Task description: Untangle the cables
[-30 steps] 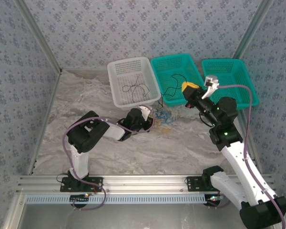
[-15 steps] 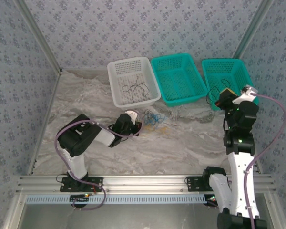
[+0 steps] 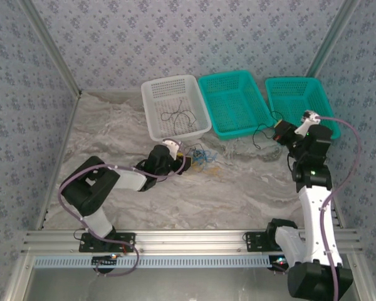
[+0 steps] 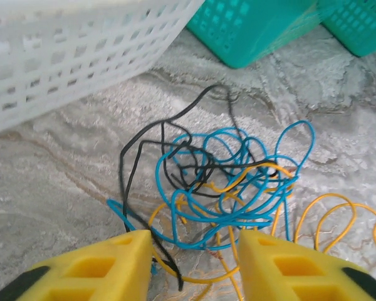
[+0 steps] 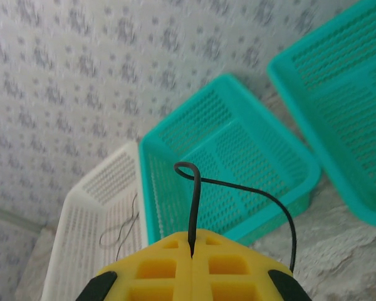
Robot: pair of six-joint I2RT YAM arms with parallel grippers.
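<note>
No writing, label, brand, number or sign can be read on anything here. The blue-grey wallpaper [image 3: 175, 37] behind the table carries a repeating floral print, which is a pattern and not lettering.

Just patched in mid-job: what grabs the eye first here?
The knot of blue, yellow and black cables on the table, just ahead of the open left gripper and beside the white basket. Over by the teal baskets, the right gripper is shut on a single black cable looping up from it.
</note>
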